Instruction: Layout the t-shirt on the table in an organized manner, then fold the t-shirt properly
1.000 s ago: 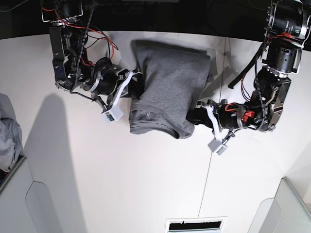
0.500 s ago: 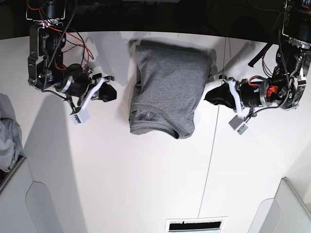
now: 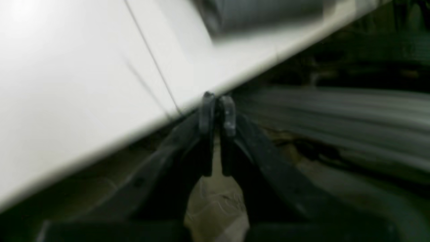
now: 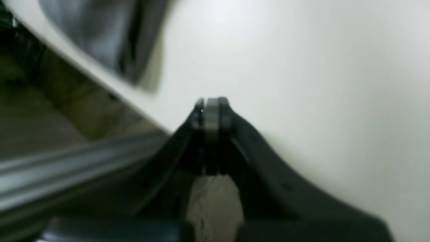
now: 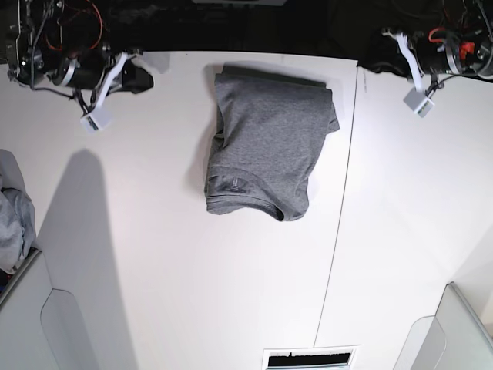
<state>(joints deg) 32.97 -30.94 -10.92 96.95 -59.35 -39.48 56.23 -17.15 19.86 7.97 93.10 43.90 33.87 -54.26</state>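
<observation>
Heather-grey cotton t-shirt (image 5: 269, 145) folded mid-way on white table (image 5: 192, 293), well apart from pressed-together, empty left gripper (image 3: 217, 101) and right gripper (image 4: 211, 102); best left undisturbed, arms parked clear.

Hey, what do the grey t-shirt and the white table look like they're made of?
The t-shirt looks like soft heathered knit, probably cotton jersey: flecked matte grey, limp folds. The table looks like smooth white laminate or painted board, faintly glossy, with a thin dark seam; the exact material is unclear.

You see the table (image 5: 154, 254) from straight above in the base view, while both wrist views look closely, blurred, across its far edge.
</observation>
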